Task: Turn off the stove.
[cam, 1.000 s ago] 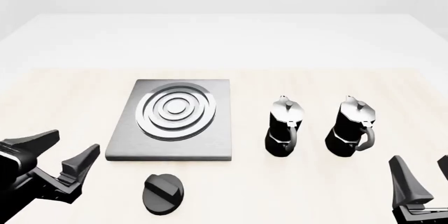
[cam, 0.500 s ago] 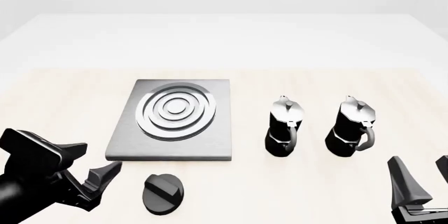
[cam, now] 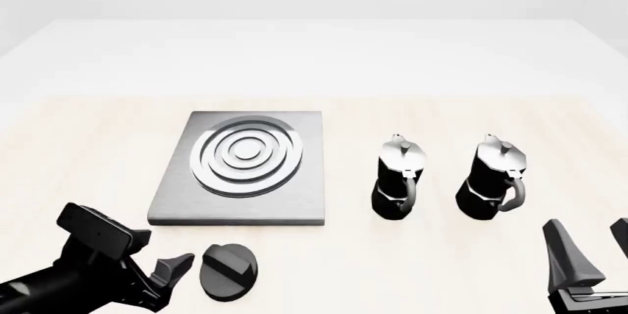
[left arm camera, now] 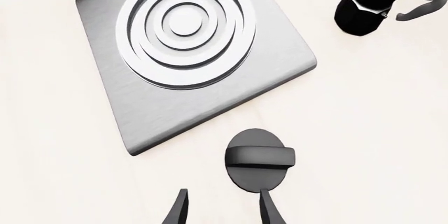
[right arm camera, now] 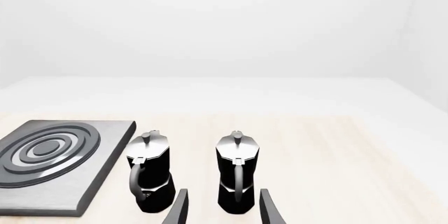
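Note:
The stove is a flat grey slab point(cam: 243, 170) with silvery concentric rings, left of centre on the table. Its black round knob point(cam: 229, 271) with a raised ridge lies apart, just in front of the slab. My left gripper point(cam: 162, 264) is open and empty, close to the knob's left side, not touching it. In the left wrist view the knob point(left arm camera: 259, 159) lies just beyond the open left gripper point(left arm camera: 224, 205), with the slab point(left arm camera: 189, 45) behind. My right gripper point(cam: 595, 246) is open and empty at the front right.
Two black-and-silver moka pots point(cam: 398, 179) point(cam: 493, 179) stand upright right of the slab. In the right wrist view they point(right arm camera: 149, 179) point(right arm camera: 236, 179) stand just beyond the open right gripper point(right arm camera: 222, 207), with the slab point(right arm camera: 49, 166) beside them.
My left arm has swung right and lower, bringing its open gripper from the table's left edge up beside the knob. The right arm and all objects have not moved.

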{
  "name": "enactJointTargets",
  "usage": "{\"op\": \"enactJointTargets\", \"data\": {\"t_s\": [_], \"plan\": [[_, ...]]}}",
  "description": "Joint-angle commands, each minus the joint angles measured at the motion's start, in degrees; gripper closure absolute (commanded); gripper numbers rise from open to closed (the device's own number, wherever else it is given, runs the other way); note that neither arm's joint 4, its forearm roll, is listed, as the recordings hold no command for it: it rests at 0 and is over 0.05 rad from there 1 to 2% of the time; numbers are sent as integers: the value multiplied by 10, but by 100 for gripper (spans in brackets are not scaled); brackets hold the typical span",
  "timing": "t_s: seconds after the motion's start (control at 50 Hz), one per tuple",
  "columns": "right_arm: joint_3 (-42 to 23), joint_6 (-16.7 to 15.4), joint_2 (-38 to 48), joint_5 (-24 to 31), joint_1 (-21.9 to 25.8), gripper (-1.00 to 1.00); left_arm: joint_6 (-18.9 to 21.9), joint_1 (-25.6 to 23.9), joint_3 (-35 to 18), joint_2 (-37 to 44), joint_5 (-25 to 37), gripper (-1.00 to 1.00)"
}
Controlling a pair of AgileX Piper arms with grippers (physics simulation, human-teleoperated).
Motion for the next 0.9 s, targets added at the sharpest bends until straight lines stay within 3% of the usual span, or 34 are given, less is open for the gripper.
{"op": "enactJointTargets", "data": {"t_s": [0.02,0.28,0.9], "plan": [[0,0,-1,1,-1,-100,10,10,23,57,-65,-100],[0,3,2,-2,-2,-100,10,12,39,151,-162,-100],[0,5,2,-2,0,-100,21,24,28,270,-256,-100]]}}
